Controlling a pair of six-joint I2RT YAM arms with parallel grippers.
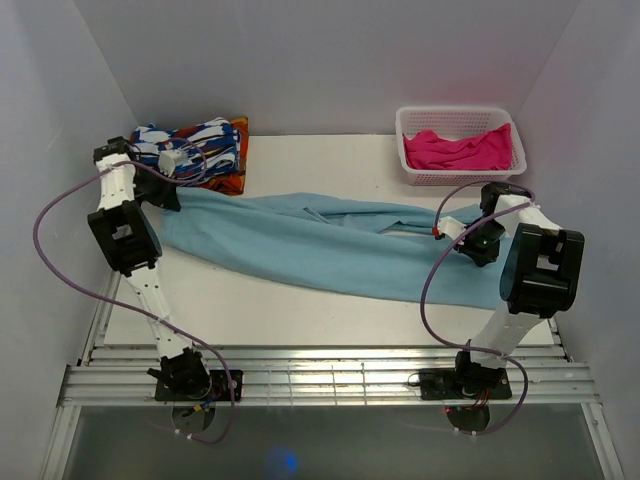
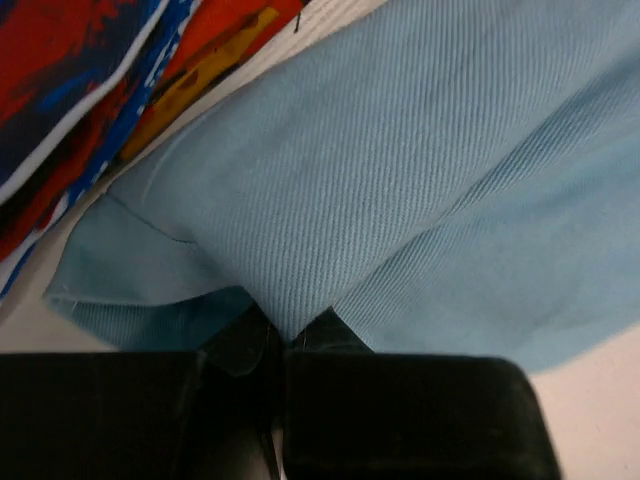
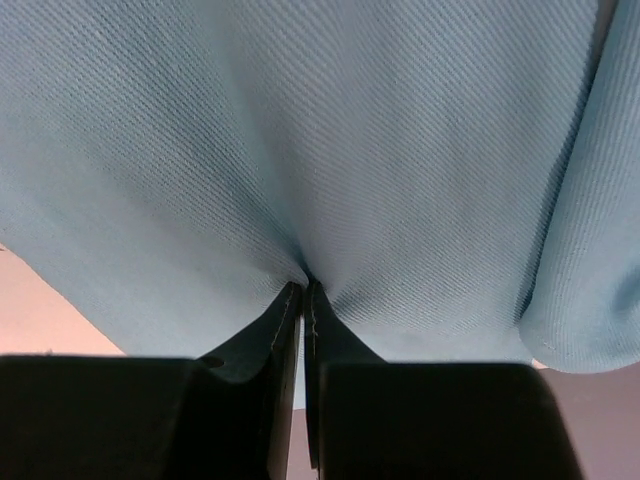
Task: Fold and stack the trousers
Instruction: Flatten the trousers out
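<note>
The trousers [image 1: 300, 245] lie spread flat on the bench [image 1: 300, 315]. Their long axis runs left to right, slanting from the far-left corner toward the near-right edge. The two legs overlap along most of the length, with a wrinkle near the middle.

Left hand [image 2: 285, 335]: clenched on a fold of cloth at the left end of the trousers, next to a hemmed corner. Right hand [image 3: 303, 290]: clenched on a pinch of cloth at the right end. In each wrist view the fabric puckers into the closed finger tips. Each hand therefore holds the end nearest to it, and the full length of the garment spans the gap between them.

Judgement: the next fold turns on this axis. One end must travel along it to meet the other, and the slack middle is likely to drag or bunch unless both ends rise together.

A patterned cloth [image 1: 200, 150] touches the left end at the far-left corner. A basket [image 1: 405, 150] holding a pink garment [image 1: 460, 150] stands at the far-right corner, just behind the right end. The strip along the near edge is bare. Plain walls close in on three sides.
</note>
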